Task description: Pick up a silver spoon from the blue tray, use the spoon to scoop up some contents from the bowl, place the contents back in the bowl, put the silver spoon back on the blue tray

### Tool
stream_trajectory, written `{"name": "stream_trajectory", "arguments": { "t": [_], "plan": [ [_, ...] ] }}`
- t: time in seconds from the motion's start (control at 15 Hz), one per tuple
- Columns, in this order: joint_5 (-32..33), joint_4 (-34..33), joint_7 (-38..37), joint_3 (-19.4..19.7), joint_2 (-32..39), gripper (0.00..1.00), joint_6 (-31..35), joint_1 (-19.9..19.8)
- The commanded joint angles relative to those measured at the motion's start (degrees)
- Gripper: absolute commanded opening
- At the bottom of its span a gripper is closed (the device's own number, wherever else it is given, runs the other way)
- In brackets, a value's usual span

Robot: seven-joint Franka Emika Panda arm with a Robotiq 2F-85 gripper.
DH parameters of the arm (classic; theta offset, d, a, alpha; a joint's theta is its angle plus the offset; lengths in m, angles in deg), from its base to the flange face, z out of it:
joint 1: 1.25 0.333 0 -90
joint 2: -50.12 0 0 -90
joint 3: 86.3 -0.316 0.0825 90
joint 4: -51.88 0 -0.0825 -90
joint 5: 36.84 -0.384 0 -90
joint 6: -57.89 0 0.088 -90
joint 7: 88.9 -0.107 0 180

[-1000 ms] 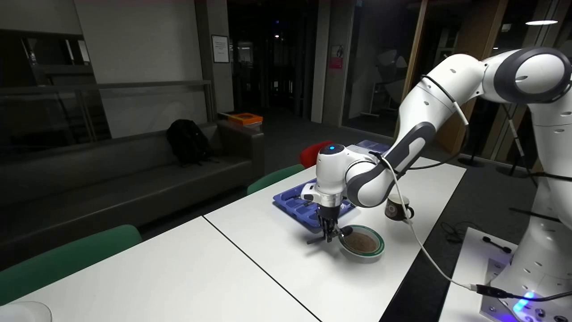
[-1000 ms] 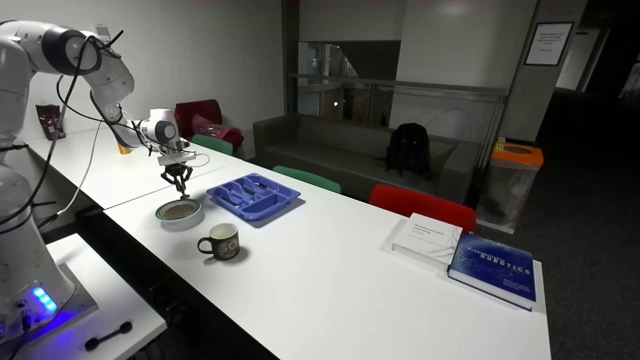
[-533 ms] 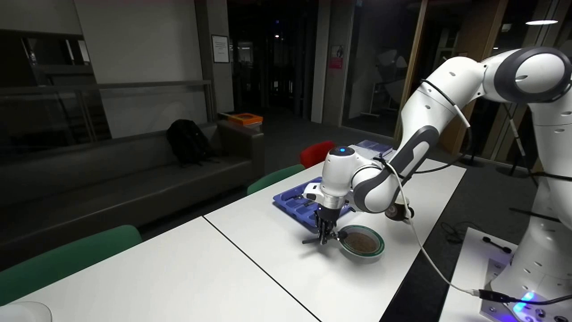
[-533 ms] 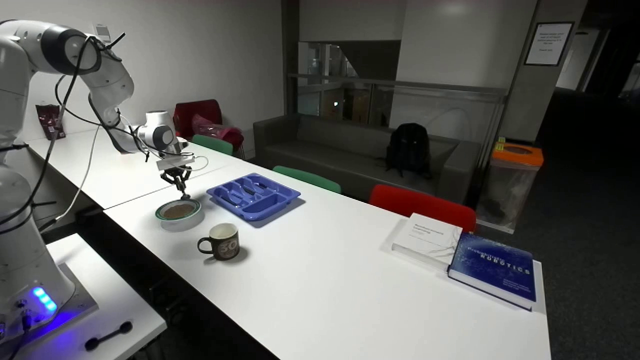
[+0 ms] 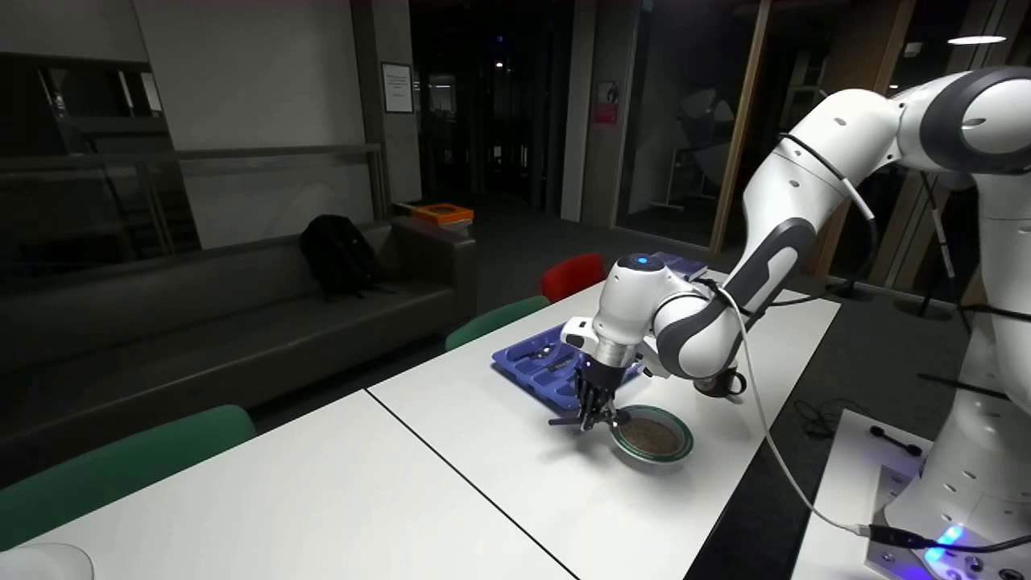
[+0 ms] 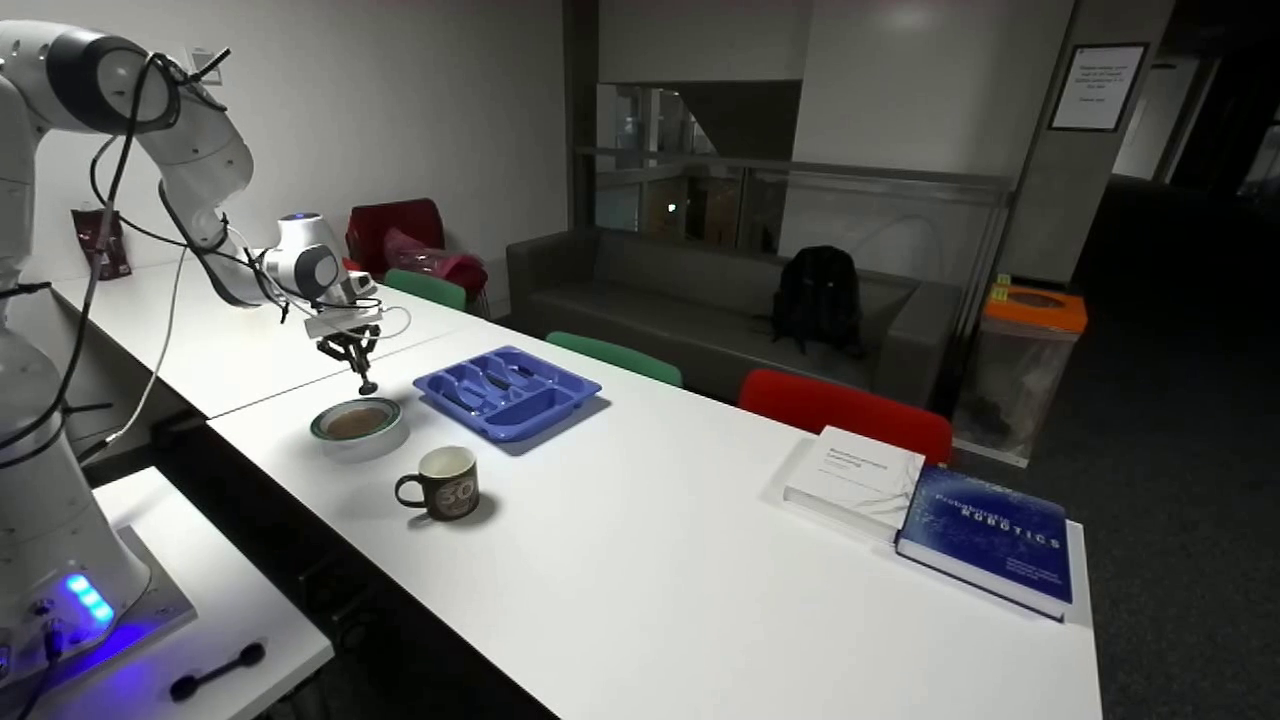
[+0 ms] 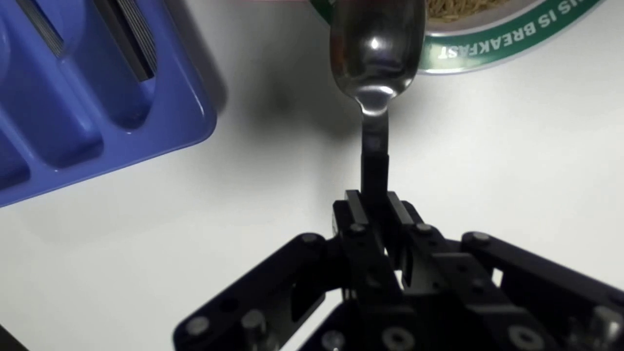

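- Claw (image 7: pixel 375 199) pinching silver spoon (image 7: pixel 378 53) by the handle.
- Lowering here could clip breakfast bowl (image 7: pixel 487 46), upper right of wrist view, tipping it.

In an exterior view, on white table (image 6: pixel 680 580): round green-rimmed bowl (image 6: pixel 368 446), left of blue rectangular plastic tray (image 6: pixel 528 410), behind dark handled mug (image 6: pixel 448 490).

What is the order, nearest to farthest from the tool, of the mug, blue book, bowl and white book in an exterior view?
1. Bowl: just below the tool in an exterior view.
2. Mug: below and right of the bowl.
3. White book: well to the right.
4. Blue book: farthest right, next to the white book.
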Motion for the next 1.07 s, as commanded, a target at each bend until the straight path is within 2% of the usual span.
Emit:
{"name": "stream_trajectory", "arguments": {
  "t": [0.0,0.53,0.8,1.0],
  "plan": [
    [-0.14,6.41,-0.86,-0.84,-5.99,0.03,5.83,-1.06],
    [-0.87,15.51,1.15,-1.46,-9.28,0.03,20.91,-3.31],
    [0.68,19.01,0.88,-3.54,-9.07,0.03,28.96,-6.93],
    [2.99,20.27,0.15,-5.18,-8.75,0.03,32.64,-9.49]
  ]
}}
